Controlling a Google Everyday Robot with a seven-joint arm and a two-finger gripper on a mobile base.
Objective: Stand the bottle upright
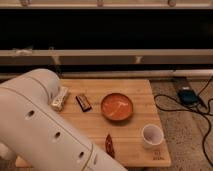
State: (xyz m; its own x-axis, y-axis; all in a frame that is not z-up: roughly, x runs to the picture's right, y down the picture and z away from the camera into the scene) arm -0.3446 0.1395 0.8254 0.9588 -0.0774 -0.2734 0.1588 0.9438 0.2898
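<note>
my gripper: out of frame, jaws wide, nothing held | bottle (59, 98): lying flat at the table (135, 90) left side, against my arm (35, 125) | risk: arm blocks view, blind reach may roll it into the brown bar (83, 102)

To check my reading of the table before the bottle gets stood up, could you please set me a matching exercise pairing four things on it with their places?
Things:
1. bottle
2. bowl
3. cup
4. dark bar

Places:
A. near the front right corner of the table
B. between bottle and bowl
C. lying at the left, partly hidden by the white arm
D. mid-table, orange

Pairs: 1-C, 2-D, 3-A, 4-B.

The gripper is out of view; only the arm shows, at the lower left.
</note>
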